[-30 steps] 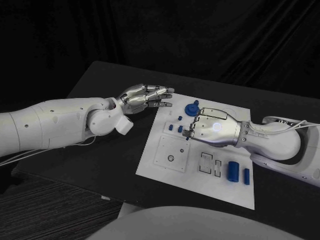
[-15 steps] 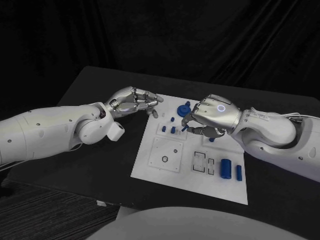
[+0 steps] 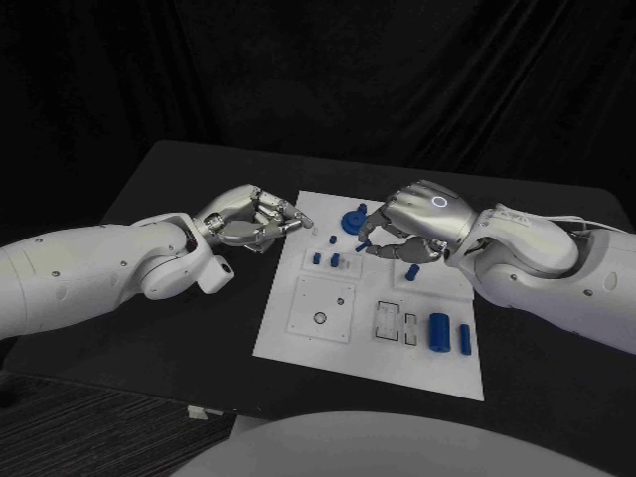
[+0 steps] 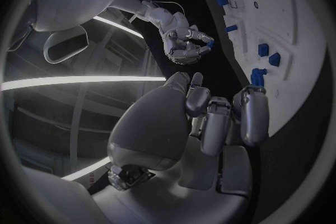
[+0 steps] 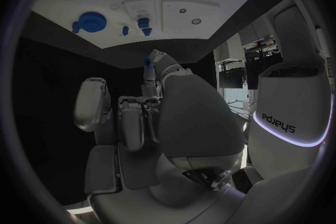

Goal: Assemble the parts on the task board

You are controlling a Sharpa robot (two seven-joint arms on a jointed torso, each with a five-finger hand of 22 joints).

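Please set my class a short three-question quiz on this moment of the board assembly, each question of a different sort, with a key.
1. True or false: the left hand lies flat on the middle of the task board.
2. What do the right hand fingers pinch? A: a small blue part. B: a screwdriver. C: nothing.
3. Fill in: the two long blue cylinders lie on the side of the board nearer the robot's ___ arm.

Key: 1 false, it hovers with curled fingers at the board's far corner; 2 A; 3 right.
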